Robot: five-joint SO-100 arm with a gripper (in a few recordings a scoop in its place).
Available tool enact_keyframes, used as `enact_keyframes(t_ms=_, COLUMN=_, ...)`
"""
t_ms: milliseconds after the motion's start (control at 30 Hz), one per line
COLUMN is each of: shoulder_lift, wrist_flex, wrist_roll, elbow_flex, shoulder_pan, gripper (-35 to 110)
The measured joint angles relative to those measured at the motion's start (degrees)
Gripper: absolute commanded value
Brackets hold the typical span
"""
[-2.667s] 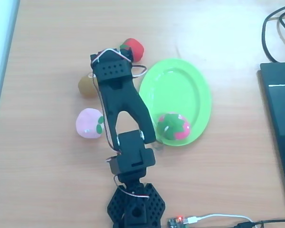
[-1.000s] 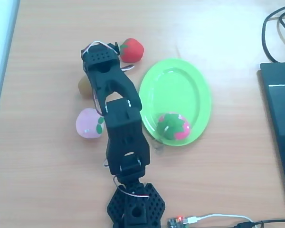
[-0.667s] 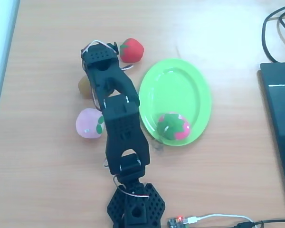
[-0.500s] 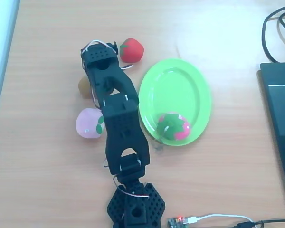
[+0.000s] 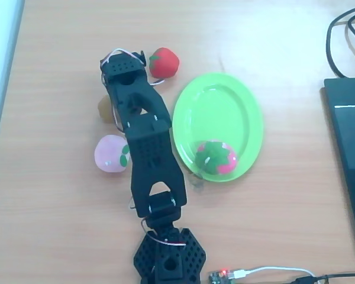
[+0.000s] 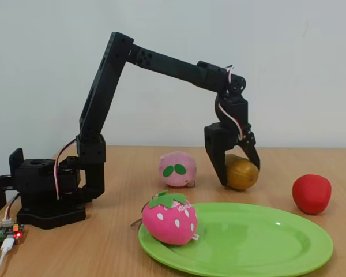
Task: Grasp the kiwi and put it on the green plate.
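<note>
One object matters here: the kiwi (image 6: 242, 173), resting on the table (image 6: 334, 190) between my gripper (image 6: 240, 168) fingers, which have closed on either side of it and lowered close to the tabletop; I judge the squeeze has just been applied. In the overhead view the kiwi (image 5: 105, 109) is largely hidden under my arm, showing just at its left edge. Risk one: the fruit is round and smooth, so an off-centre grip could squirt it sideways out of the jaws and send it rolling. Risk two: the green plate (image 6: 277, 242) already carries a pink strawberry toy (image 6: 169, 219) at its near end, so a careless release could knock against it or bounce off the raised rim. Risk three: the red strawberry (image 6: 311, 193) and the pink ball (image 6: 177, 169) lie near the kiwi, and a wide swing could nudge either.
</note>
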Motion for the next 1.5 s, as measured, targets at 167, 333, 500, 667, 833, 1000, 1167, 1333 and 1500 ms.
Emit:
enact_keyframes(t_ms=167, shoulder_lift=0.0, wrist_flex=0.1, wrist_roll=-0.3, elbow_flex=0.0, shoulder_pan=-1.1, gripper=36)
enact_keyframes(t_ms=333, shoulder_lift=0.0, wrist_flex=0.1, wrist_roll=-0.4, elbow_flex=0.0, shoulder_pan=-1.1, gripper=38)
enact_keyframes(t_ms=500, shoulder_lift=0.0, wrist_flex=0.8, wrist_roll=-0.3, elbow_flex=-1.7, shoulder_pan=-1.1, gripper=38)
enact_keyframes(t_ms=667, shoulder_lift=1.7, wrist_flex=3.4, wrist_roll=-0.4, elbow_flex=-4.2, shoulder_pan=-1.1, gripper=37)
enact_keyframes(t_ms=833, shoulder_lift=4.7, wrist_flex=6.6, wrist_roll=0.0, elbow_flex=-7.0, shoulder_pan=0.0, gripper=37)
enact_keyframes(t_ms=1000, shoulder_lift=9.8, wrist_flex=10.6, wrist_roll=0.4, elbow_flex=-8.6, shoulder_pan=3.3, gripper=36)
enact_keyframes(t_ms=1167, shoulder_lift=12.5, wrist_flex=10.6, wrist_roll=0.2, elbow_flex=-7.9, shoulder_pan=6.7, gripper=31)
enact_keyframes(t_ms=1333, shoulder_lift=14.5, wrist_flex=12.7, wrist_roll=-0.1, elbow_flex=-7.7, shoulder_pan=10.4, gripper=30)
enact_keyframes(t_ms=1500, shoulder_lift=17.2, wrist_flex=12.8, wrist_roll=0.0, elbow_flex=-7.3, shoulder_pan=13.6, gripper=31)
